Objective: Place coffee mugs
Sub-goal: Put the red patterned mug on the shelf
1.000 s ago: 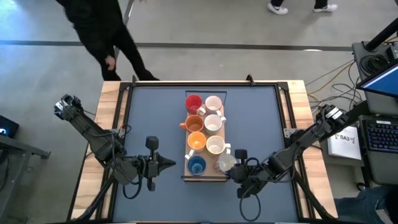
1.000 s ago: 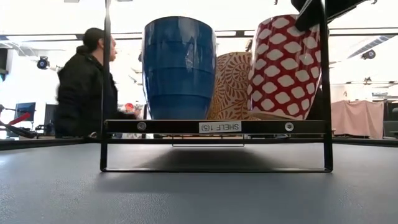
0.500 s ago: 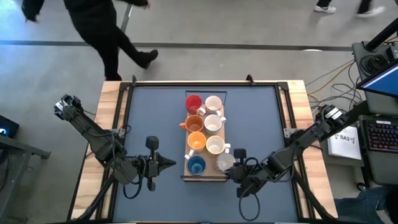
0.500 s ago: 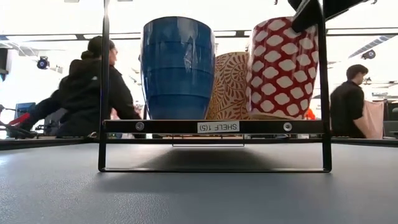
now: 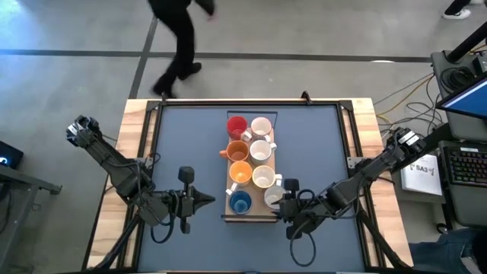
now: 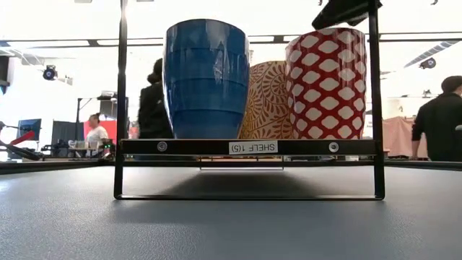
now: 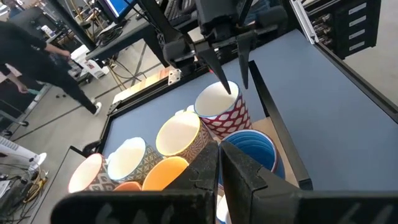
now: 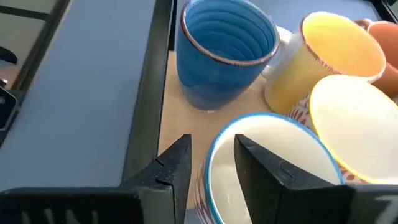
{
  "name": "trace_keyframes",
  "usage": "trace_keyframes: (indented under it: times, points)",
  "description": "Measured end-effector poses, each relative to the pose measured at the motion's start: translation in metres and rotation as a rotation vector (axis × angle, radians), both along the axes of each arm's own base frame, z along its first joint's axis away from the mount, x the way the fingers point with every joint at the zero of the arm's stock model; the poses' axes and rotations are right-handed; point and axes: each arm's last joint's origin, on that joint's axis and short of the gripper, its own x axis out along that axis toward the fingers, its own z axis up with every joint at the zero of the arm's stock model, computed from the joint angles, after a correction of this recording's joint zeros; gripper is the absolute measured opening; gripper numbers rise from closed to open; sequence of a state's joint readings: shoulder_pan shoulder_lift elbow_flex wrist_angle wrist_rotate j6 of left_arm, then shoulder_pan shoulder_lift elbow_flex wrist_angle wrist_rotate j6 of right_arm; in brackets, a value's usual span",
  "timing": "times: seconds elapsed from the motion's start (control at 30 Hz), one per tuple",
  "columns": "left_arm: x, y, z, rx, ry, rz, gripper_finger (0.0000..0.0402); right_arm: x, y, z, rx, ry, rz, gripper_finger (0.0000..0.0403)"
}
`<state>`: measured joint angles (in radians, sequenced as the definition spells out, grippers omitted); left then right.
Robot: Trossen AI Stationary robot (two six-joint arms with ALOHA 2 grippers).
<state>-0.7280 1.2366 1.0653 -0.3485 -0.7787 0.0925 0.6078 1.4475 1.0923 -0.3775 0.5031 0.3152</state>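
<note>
While right hand [image 8: 211,158] straddles rim, mug [image 8: 273,168] rests.

Blue mug [image 6: 206,78]; red-white diamond-patterned mug [image 6: 328,83]; orange floral-patterned mug [image 6: 268,101]; dark grey-blue table [image 5: 190,137].

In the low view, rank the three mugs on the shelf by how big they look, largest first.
1. Blue mug and red-and-white mug: about alike, so no ranking between them.
2. Patterned orange mug: looks smallest, but it stands behind and partly hidden between the other two, so its true size is unsure.
</note>
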Motion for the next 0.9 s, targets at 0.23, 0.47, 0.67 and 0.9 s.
trace_keyframes:
  times: [0.23,0.47,0.67,0.9]
  points:
    - [0.000,0.000,0.000,0.003,0.001,-0.001,0.0000,0.003,0.003,0.021,-0.009,-0.017,0.035,0.0104]
    - [0.001,0.001,0.000,0.008,0.001,0.001,0.0000,-0.011,-0.006,0.056,-0.007,0.095,-0.022,0.0084]
    - [0.001,0.000,-0.001,0.010,0.004,0.001,0.0000,-0.038,-0.025,0.059,0.014,0.247,-0.201,0.0041]
    - [0.001,0.000,-0.001,0.012,0.007,0.001,0.0000,-0.049,-0.032,0.023,0.052,0.313,-0.303,0.0009]
